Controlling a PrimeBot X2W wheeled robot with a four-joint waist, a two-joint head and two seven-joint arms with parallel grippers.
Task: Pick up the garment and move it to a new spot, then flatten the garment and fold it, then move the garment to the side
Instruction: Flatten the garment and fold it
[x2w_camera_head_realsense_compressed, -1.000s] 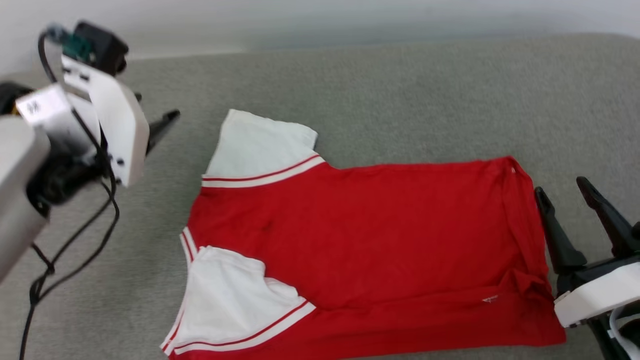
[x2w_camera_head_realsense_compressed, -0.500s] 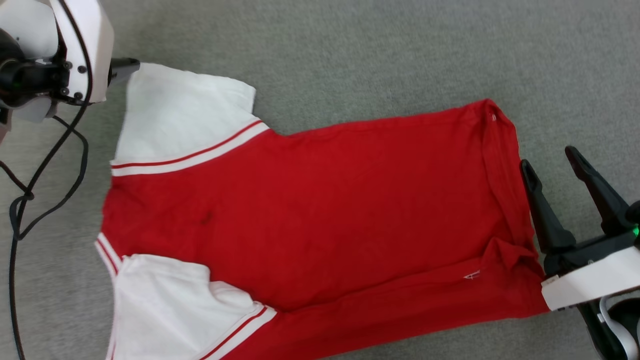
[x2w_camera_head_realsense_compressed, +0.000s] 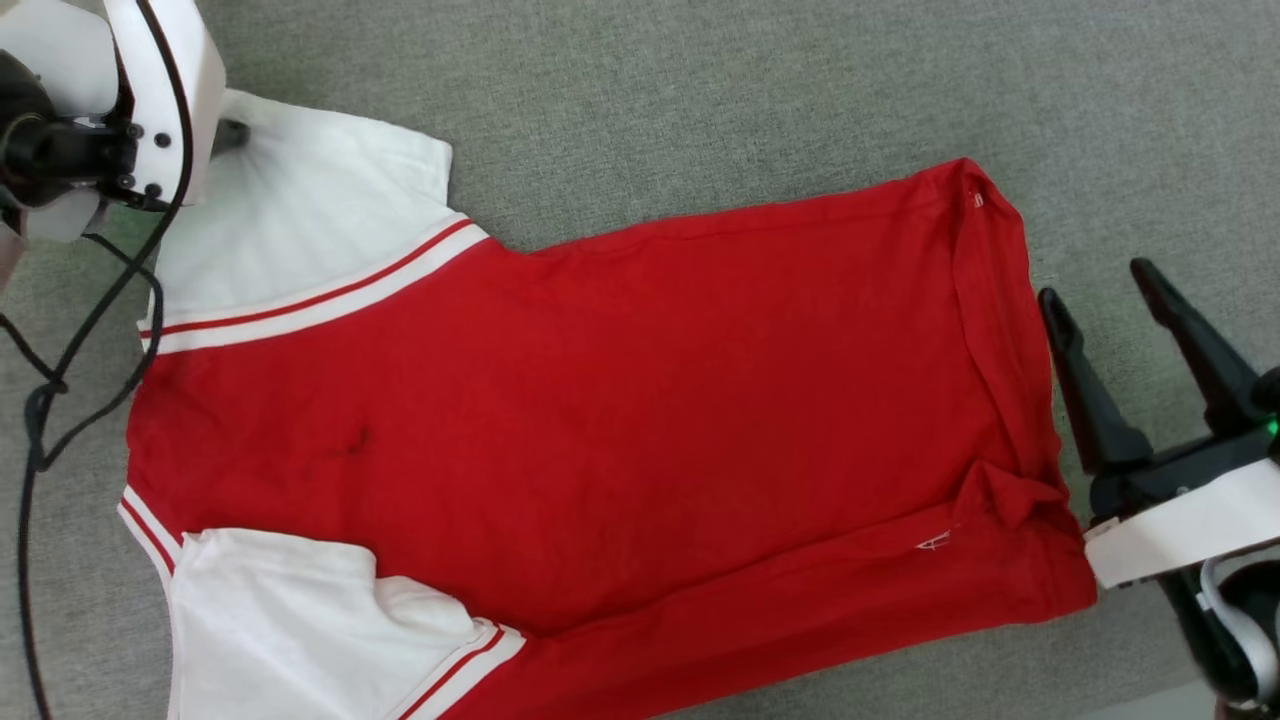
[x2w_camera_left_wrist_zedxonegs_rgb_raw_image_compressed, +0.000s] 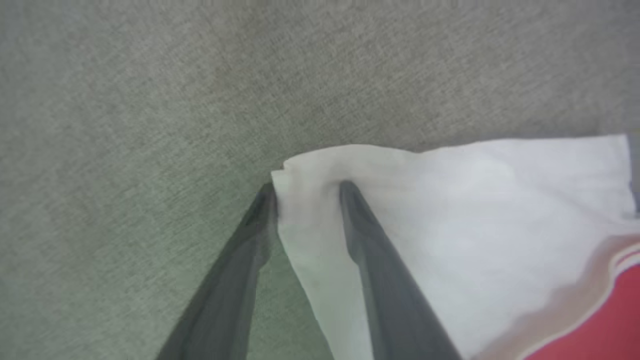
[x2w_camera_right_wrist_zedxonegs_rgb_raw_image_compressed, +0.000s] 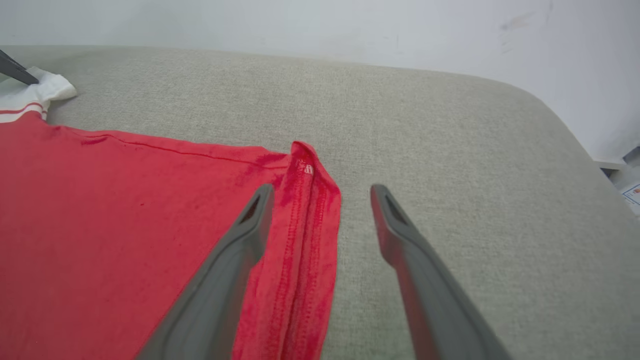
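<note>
Left claw (x2w_camera_left_wrist_zedxonegs_rgb_raw_image_compressed: 306, 187) pinches the garment's (x2w_camera_head_realsense_compressed: 600, 400) white sleeve corner; right claw (x2w_camera_right_wrist_zedxonegs_rgb_raw_image_compressed: 320, 192) gapes.

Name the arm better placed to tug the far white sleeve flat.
Left. The left gripper has its fingers around the corner of the red jersey-style T-shirt's white sleeve; the right gripper stands open beside the hem.

Red garment (x2w_camera_head_realsense_compressed: 620, 400), white sleeves, spread flat on grey surface.
</note>
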